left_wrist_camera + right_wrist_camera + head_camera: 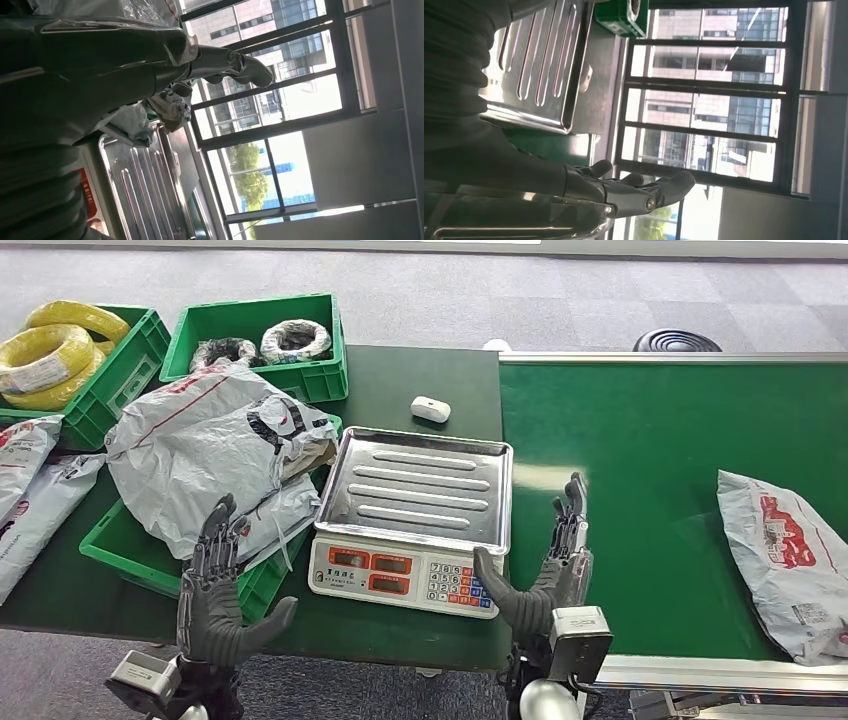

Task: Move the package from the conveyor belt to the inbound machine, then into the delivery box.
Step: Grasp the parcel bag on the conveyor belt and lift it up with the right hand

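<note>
Two robot hands, left hand [220, 585] and right hand [552, 575], hover open and empty beside the weighing scale [410, 510]; the soft, slippery-looking grey poly mailer [785, 555] lies on the conveyor belt [640, 460], likely light, best gripped mid-body.

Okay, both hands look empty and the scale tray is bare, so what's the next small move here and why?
Probably swing the right hand rightward over the belt toward the grey package. That package lies on the belt, well apart from the open hand, and the scale tray is bare, so nothing has been weighed yet.
</note>
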